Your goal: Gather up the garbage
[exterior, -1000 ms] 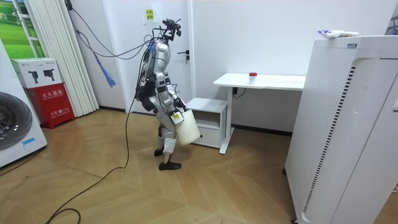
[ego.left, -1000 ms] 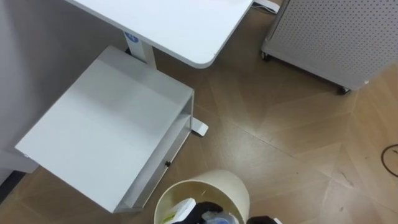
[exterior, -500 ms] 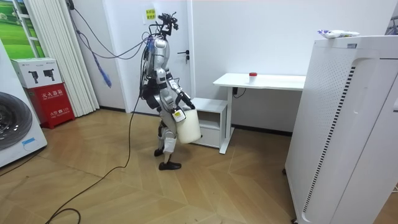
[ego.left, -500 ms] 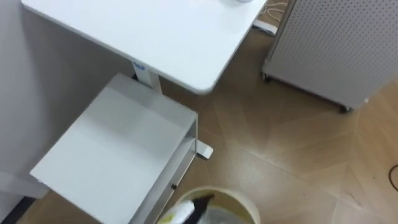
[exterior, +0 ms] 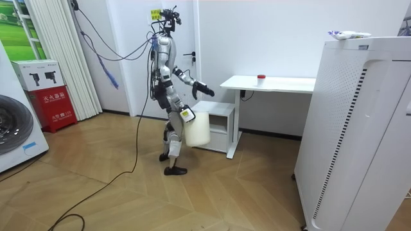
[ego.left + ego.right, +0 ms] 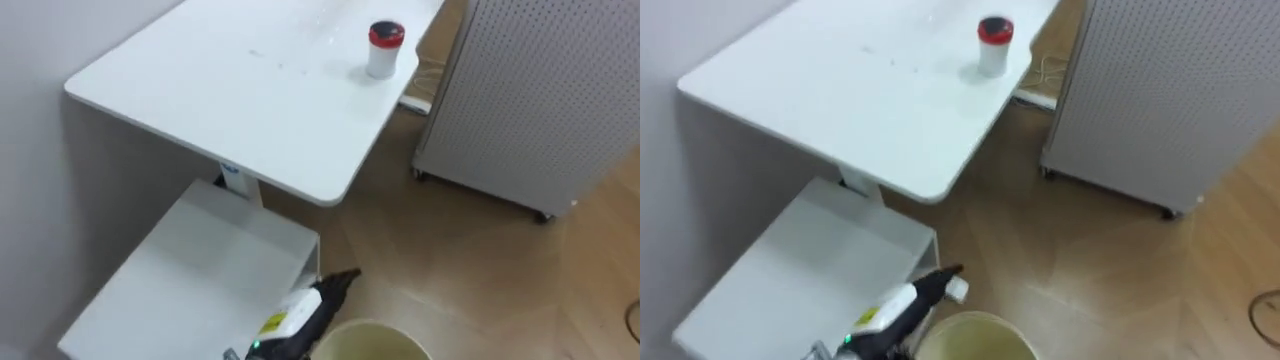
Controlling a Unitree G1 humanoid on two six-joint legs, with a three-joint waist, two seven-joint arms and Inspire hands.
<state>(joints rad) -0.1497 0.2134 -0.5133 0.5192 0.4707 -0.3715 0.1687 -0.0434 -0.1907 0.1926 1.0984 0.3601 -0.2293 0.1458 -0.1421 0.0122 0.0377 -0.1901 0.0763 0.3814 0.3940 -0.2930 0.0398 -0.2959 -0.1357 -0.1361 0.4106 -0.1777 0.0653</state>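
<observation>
The eye views look down on the flat white bench [image 6: 250, 110]. Near its far end stands the small white jar with a red lid [image 6: 385, 48]. It is upright, its long axis vertical and the lid pointing up, and nothing touches it.

The left hand [image 6: 322, 298] comes in from the lower left, over the edge of the low white cabinet [image 6: 200, 290] under the bench. It is well apart from the jar. Its dark fingers are nearly straight and point up and to the right, toward the jar, and it holds nothing.

Beside this hand, at the lower edge, is the rim of the cream round plastic bin [image 6: 370, 325]. What is in the bin I cannot tell. To the right, a white perforated unit on wheels [image 6: 540, 90] stands on the wooden floor [image 6: 480, 270].

The room view adds the whole robot. It stands in front of the cabinet, facing the bench, with the left arm stretched forward. The bin hangs at its hip from the right hand [image 5: 186, 118], but whether that hand is closed I cannot tell.
</observation>
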